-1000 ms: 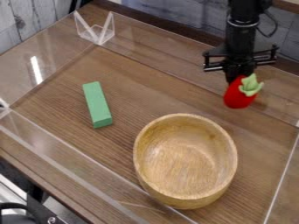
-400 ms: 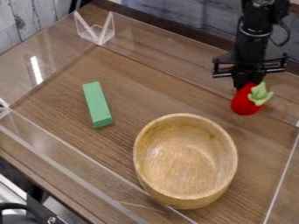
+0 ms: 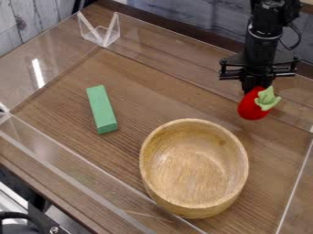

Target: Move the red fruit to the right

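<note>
- Wooden table (image 3: 73, 155), dark brown grain, fills most of the view; clear plastic walls (image 3: 49, 50) fence it on all sides, w/ a folded clear corner piece at the top left.
- Wooden bowl (image 3: 195, 166), light tan, round & upright, sits front-center-right on the table. By far the biggest loose item.
- Robot arm (image 3: 269, 23), black, comes straight down from the top right edge. It's well apart from the bowl.
- Gripper (image 3: 258, 80) at the arm's lower end points downward, w/ a black crossbar sticking out to both sides just above the tips. Pincer is closed, clamped on the red body of the fruit.
- Green block (image 3: 102, 109), rectangular, lies flat on the left side of the table, long axis running roughly front to back w/ a slight tilt. It's left of the bowl, not touching it.
- Red fruit (image 3: 254, 106), small, glossy, strawberry-like, w/ light green leaves at the upper end. It's at the right side of the table, directly under the gripper, near the right wall & behind the bowl's right rim. Can't tell if its underside touches the table.
</note>
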Available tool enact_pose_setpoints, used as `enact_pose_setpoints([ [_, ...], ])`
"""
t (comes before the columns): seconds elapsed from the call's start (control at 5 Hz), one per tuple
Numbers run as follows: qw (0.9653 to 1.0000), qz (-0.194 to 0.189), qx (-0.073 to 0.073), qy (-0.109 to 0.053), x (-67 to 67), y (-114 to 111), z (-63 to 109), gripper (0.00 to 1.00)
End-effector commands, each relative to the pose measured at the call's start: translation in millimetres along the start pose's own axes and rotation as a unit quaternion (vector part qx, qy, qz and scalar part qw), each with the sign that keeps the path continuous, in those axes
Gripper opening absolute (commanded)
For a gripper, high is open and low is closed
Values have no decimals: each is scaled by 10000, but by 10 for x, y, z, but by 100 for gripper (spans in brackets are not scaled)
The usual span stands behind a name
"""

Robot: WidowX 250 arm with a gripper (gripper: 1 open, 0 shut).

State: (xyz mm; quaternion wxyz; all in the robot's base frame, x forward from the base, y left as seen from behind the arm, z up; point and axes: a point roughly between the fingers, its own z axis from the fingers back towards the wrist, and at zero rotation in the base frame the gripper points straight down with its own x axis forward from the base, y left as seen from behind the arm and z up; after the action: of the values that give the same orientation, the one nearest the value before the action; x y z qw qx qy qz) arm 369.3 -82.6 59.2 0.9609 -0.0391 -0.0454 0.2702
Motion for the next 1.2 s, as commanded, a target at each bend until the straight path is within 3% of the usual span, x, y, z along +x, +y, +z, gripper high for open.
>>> enact_pose_setpoints([
  [0.0,9987,-386,-256,-188,-47,41,164,0],
  [0.2,9962,-794,-332,-108,-142,94,99,0],
  [0.6,9886,-1449,-416,37,-249,-312,-19,0],
  [0.8,9901,-1351,-382,82,-315,-230,-72,100],
  [1.0,9919,-1211,-357,118,-355,-147,-123,100],
])
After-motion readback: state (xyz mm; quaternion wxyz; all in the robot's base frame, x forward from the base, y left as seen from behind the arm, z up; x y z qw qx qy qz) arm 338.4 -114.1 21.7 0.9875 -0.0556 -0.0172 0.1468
